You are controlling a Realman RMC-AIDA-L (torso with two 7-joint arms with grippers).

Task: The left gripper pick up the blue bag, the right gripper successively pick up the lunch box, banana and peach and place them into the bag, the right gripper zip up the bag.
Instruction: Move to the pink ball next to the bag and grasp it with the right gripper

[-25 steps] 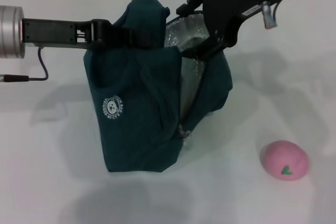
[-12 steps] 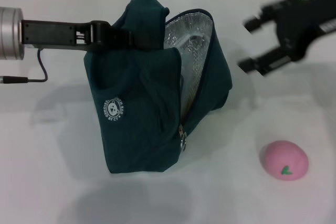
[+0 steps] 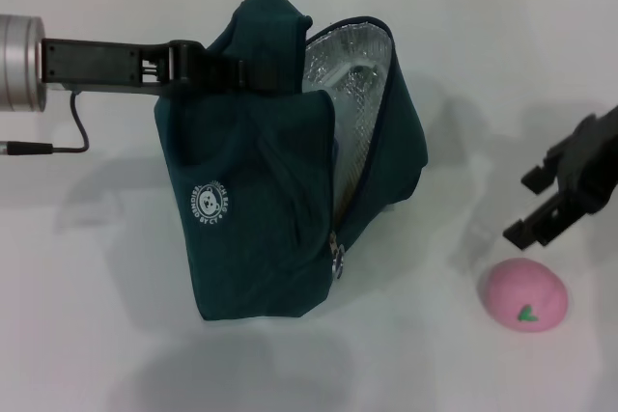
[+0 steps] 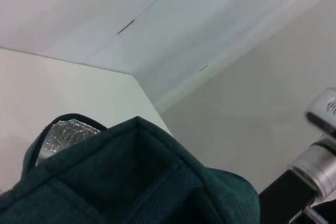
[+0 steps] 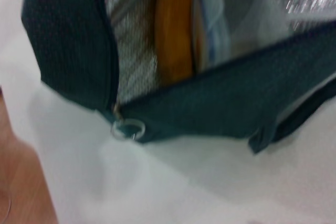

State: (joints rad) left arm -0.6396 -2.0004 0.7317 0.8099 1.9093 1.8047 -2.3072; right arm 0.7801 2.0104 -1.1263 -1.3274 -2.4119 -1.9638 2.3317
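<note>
While the right gripper (image 3: 550,207) (fingers spread) hovers, the peach (image 3: 524,294) lies just below.

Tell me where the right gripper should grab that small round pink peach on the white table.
Grip the small round pink peach across its widest middle, coming straight down from above. It sits alone on the white table, clear of the dark teal fabric bag, and the right gripper, open, is already close above it.

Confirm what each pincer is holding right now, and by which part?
Left pincer grips the blue bag at its upper fabric near the handle. Right pincer is open and empty, above the peach.
</note>
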